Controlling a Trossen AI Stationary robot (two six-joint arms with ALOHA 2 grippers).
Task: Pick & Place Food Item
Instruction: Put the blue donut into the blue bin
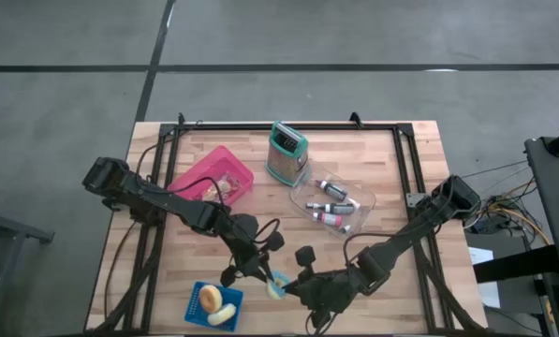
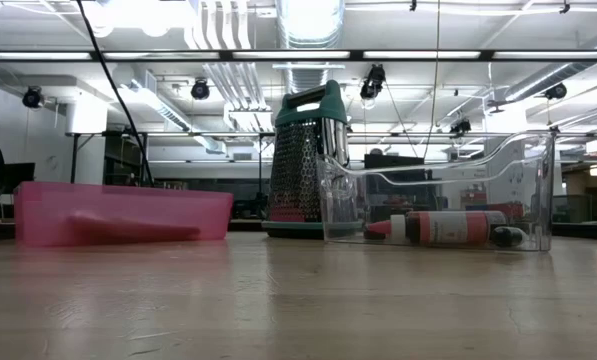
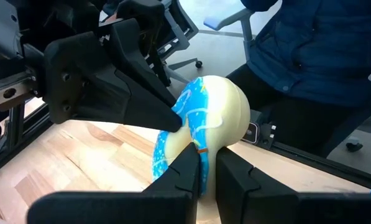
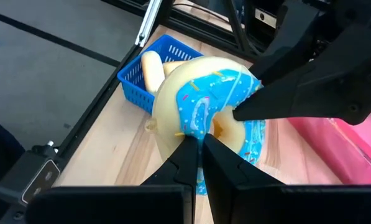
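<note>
Both grippers pinch one blue-iced donut [image 1: 277, 285] at the near edge of the desk [image 1: 391, 168]. Left gripper [image 3: 203, 172] has its fingers clamped on the donut's rim; right gripper [image 4: 197, 152] fingers are likewise shut tight on its opposite edge. Just beside it sits a blue basket [image 1: 197, 312] holding a small donut and a pale pastry. Farther back lie a pink bin [image 1: 213, 178], a box grater [image 1: 286, 153] and a clear container [image 1: 335, 204] with tubes. A person in a dark jacket [image 3: 309, 56] sits beyond the desk.
</note>
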